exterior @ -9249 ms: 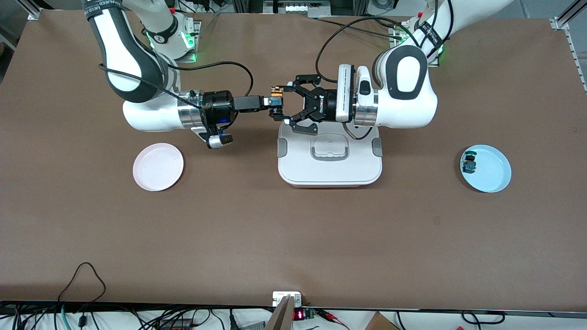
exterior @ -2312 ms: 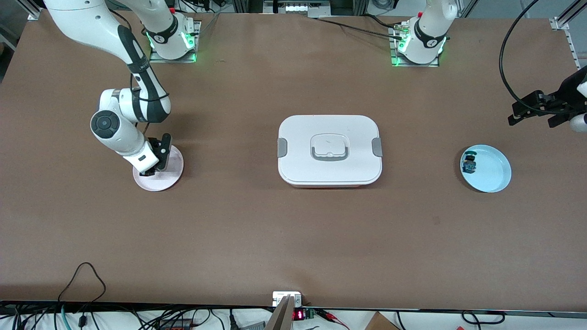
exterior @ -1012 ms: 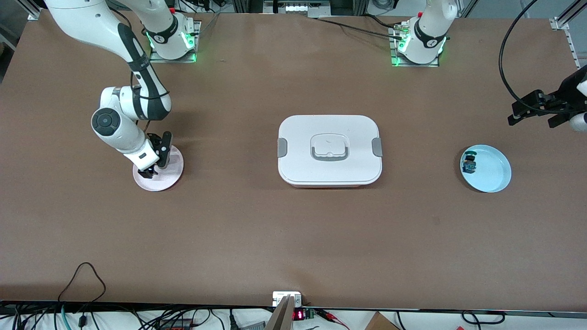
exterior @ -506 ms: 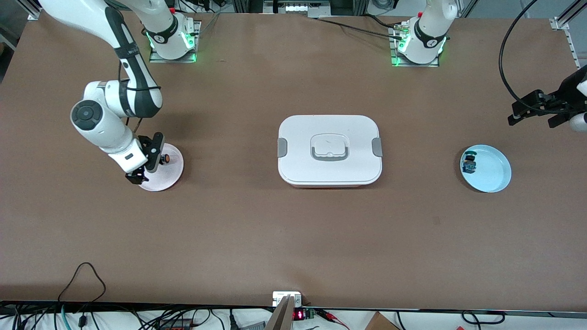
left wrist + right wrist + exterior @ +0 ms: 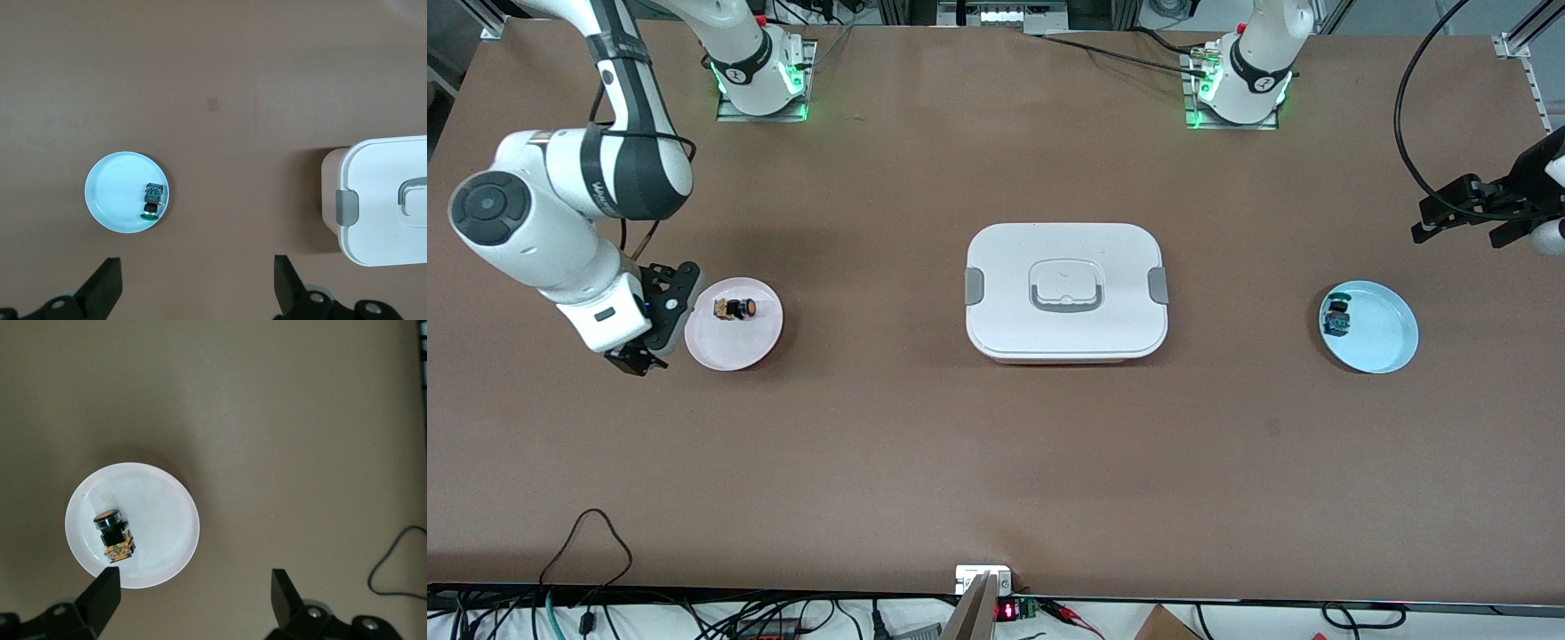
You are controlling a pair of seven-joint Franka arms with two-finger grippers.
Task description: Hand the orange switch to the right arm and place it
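Orange switch (image 5: 735, 308) lying on its side on pink plate (image 5: 734, 347), toward right arm's end of surface. Right gripper (image 5: 654, 324) raised just beside plate, jaws wide, empty. Left gripper (image 5: 1467, 213) waits over surface edge above blue plate (image 5: 1383, 342), jaws wide, empty.

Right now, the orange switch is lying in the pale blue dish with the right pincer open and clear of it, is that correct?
Not quite: the orange switch lies in the pink dish, as the front view shows; the pale blue dish holds the blue-teal switch. The right pincer is indeed open and clear of it.
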